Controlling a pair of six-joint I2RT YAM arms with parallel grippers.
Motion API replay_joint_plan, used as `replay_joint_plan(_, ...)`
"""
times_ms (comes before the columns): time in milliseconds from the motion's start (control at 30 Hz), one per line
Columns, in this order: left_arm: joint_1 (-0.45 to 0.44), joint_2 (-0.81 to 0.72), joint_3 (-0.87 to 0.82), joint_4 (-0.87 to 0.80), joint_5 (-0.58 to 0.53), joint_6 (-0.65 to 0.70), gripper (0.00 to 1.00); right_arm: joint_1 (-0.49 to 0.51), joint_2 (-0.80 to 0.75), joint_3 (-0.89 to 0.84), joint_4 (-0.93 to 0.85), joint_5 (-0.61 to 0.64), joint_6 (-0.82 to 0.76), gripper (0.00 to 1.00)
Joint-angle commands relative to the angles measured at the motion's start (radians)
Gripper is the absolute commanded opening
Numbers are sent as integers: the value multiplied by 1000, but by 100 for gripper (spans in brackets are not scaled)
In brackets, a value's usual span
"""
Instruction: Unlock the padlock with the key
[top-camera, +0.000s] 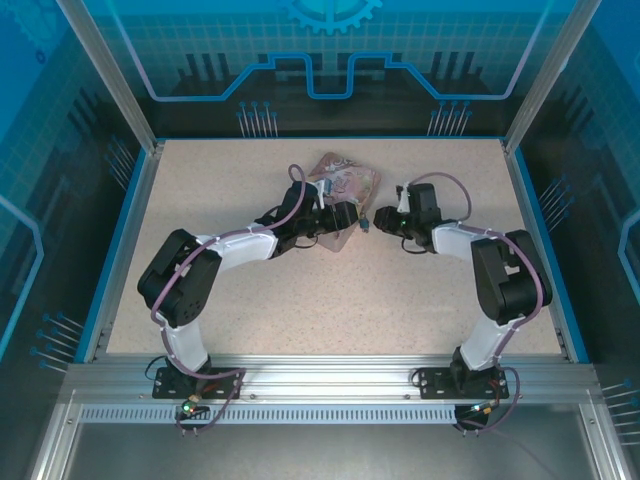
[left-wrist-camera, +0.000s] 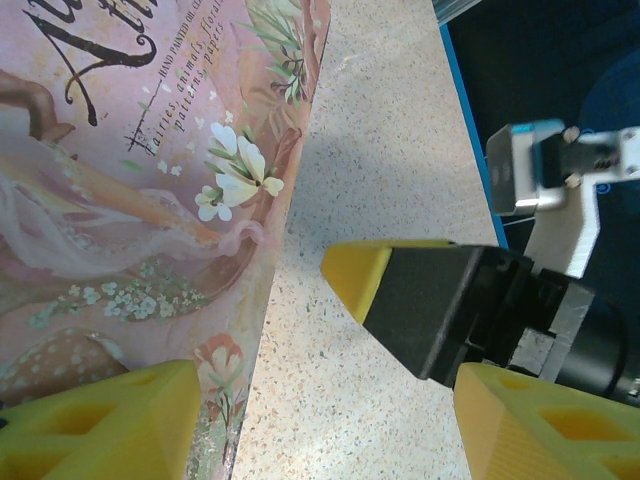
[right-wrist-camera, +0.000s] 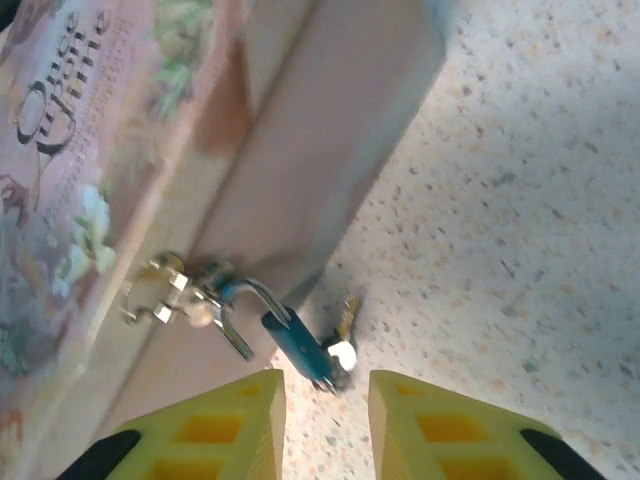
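The tiny blue padlock (right-wrist-camera: 298, 345) hangs by its thin shackle (right-wrist-camera: 252, 293) from the metal hasp (right-wrist-camera: 165, 290) on the side of the pink illustrated tin (right-wrist-camera: 90, 170). The small metal key (right-wrist-camera: 341, 353) sits at the padlock's lower end; whether it is in the keyhole I cannot tell. My right gripper (right-wrist-camera: 325, 425) is open, its yellow fingertips just short of the padlock and key, with nothing between them. In the top view the padlock (top-camera: 366, 222) lies between the right gripper (top-camera: 384, 220) and the left gripper (top-camera: 350, 222). My left gripper (left-wrist-camera: 320, 440) is open, one finger (left-wrist-camera: 100, 430) over the tin's edge.
The pink tin (top-camera: 342, 185) lies at the table's back middle. In the left wrist view the right gripper's yellow finger (left-wrist-camera: 362, 275) and black body come in from the right, close to the tin (left-wrist-camera: 140, 200). Speckled tabletop (top-camera: 330, 300) spreads in front, bounded by a blue rim (top-camera: 538, 250).
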Motion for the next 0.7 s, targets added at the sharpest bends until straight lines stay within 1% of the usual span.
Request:
replay_joint_plan(0,-1,24,-52,-194,-26,12,69,-58,20,-27,99,-217,-107,37)
replay_joint_plan(100,-1,25,-51,-197,-28,11,69,-72,54,-23,118,-267,-148,40)
replay_joint_plan(267,-1,26,-48,-197,-31,9,69,-77,124,-10,166,-345,-137,39)
replay_joint_plan(367,-1,28,-46,-200,-31,9,69,-74,160,34,156,-346,-119,36)
replay_joint_plan(500,1,29,-45,-203,-31,9,69,-66,192,40,175,-338,-92,34)
replay_joint_plan(667,1,33,-42,-205,-31,9,69,-50,242,75,181,-356,-80,33)
